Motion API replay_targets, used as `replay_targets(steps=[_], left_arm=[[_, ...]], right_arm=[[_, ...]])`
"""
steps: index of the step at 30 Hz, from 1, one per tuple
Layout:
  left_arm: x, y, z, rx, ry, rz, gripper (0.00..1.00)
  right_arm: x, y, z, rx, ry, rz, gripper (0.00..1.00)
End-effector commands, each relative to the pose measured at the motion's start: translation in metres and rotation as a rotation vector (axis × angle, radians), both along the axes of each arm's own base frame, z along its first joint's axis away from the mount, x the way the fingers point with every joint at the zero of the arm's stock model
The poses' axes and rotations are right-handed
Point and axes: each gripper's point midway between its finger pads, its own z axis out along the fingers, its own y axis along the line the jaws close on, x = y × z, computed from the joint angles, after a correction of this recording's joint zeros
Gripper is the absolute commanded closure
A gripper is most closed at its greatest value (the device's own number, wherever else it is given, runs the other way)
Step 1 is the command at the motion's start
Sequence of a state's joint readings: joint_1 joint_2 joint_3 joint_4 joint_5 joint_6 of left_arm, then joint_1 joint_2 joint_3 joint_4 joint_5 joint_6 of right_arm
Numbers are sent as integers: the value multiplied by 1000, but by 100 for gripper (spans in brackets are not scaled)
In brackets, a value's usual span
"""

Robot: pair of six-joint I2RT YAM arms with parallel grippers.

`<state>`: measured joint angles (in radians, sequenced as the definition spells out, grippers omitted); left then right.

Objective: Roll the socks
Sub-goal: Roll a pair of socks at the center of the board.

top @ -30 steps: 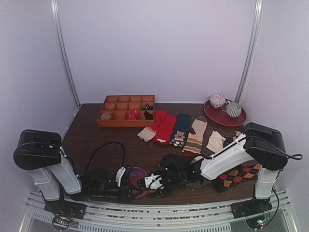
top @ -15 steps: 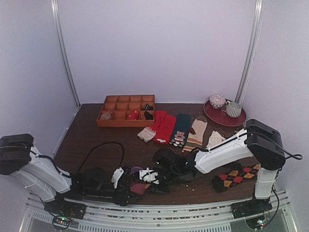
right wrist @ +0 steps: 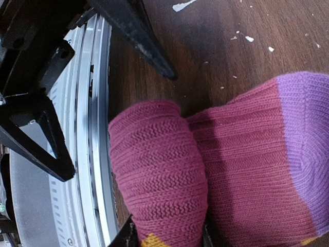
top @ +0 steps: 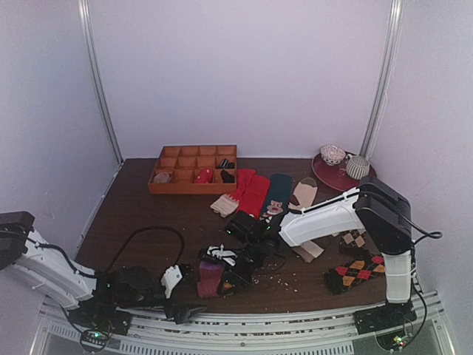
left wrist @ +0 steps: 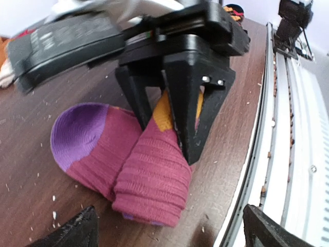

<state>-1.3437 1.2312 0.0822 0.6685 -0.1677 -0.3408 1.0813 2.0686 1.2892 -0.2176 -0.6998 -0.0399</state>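
Purple-magenta sock (left wrist: 134,172) on counter (left wrist: 237,128), well nearward of orange compartment tray (top: 192,171), close to arm bases. Sock doubled over into loose, fat fold with purple toe lying flat; roll judged partway, not tight, not finished. Right pincer (left wrist: 167,136) pinching orange-yellow cuff end from above. Left pincer (left wrist: 169,208) spread wide, clear of fabric, farther from tray than sock. Other socks (top: 255,194) flat, unrolled, just right of tray. Knit ribbed, soft, thick; counter dark wood, crumb-flecked.

You have a ribbed magenta sock (left wrist: 149,180) with a purple toe and an orange-yellow cuff, lying on a dark brown tabletop (top: 148,214). Farther off you see an argyle sock (top: 358,272) in orange, red and black, and plain red socks (top: 253,194).
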Motion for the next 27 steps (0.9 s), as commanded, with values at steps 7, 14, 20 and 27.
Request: replay_targets(steps=[7,14,20,27], left_arm=[[4,-43,23,-22,-278,-146,23],[6,-44,3,18,-233,-132,45],[7,-38,-9,46,-208,-111,30],[11,-30,-15,61,-197,-73,38]], right_arm=[[-34,-63,-66,-343,160,6,70],[-33,-63,-68,-351,160,15,70],[-34,-64,-67,-348,164,14,71],[-35,-66,-70,-351,168,13,71]])
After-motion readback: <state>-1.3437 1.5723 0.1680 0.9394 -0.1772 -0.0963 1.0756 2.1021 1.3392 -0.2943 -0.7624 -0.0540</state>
